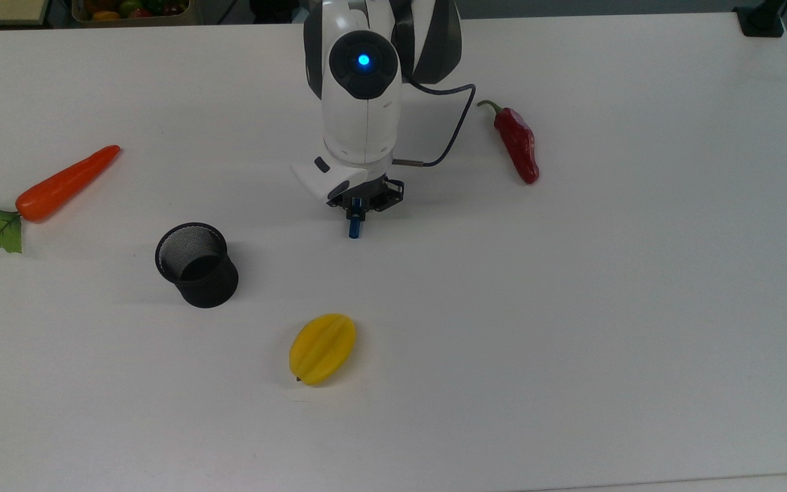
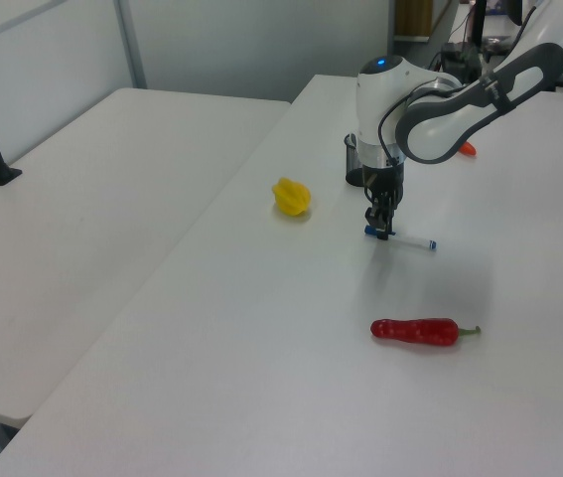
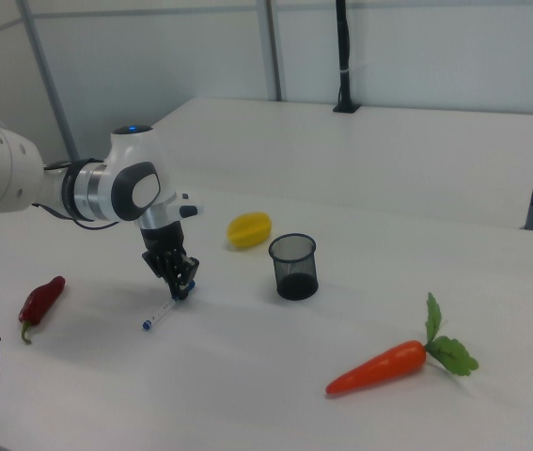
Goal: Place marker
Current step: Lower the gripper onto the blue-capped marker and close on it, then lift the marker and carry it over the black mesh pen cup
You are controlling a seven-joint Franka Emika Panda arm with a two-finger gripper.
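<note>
The marker (image 1: 352, 227) is a slim white pen with a blue cap, lying on the white table (image 1: 571, 307) near its middle. In the top view the arm's wrist hides its white body and the blue cap pokes out below. My gripper (image 1: 358, 205) points straight down with its fingers shut on the marker near the cap end. The left view has the marker (image 2: 415, 241) stretching right from the gripper (image 2: 382, 229), cap end slightly raised. In the right view the marker (image 3: 161, 313) slants down and left from the gripper (image 3: 184, 285).
A black mesh cup (image 1: 197, 265) stands upright at the top view's left of the gripper. A yellow fruit (image 1: 322, 348) lies below it, a red chilli (image 1: 518, 143) at the right, and an orange carrot (image 1: 65, 183) at the far left.
</note>
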